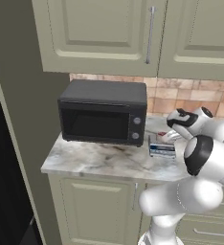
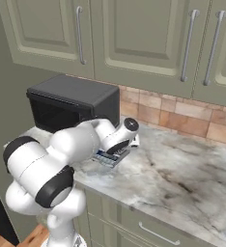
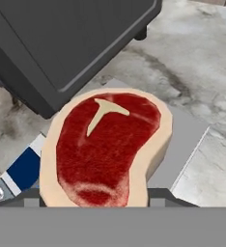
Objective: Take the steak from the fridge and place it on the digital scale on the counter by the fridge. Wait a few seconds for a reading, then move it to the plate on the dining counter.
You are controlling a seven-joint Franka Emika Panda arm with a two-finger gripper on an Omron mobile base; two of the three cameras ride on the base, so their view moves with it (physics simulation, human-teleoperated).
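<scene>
The steak, red with a tan rim and a white T-shaped bone mark, sits between my gripper's two dark fingertips, which flank its lower edge. Directly under it lies the flat grey digital scale, with a blue-and-white strip at its front. My gripper hangs low over the scale on the short marbled counter, just right of the microwave. My wrist covers most of the scale in the right base view. The fridge's black side is at the far left. The plate and the dining counter are out of view.
A black microwave stands on the counter close to the scale's left. Green cabinets hang above and sit below. A tiled wall backs the counter, which runs on to the right.
</scene>
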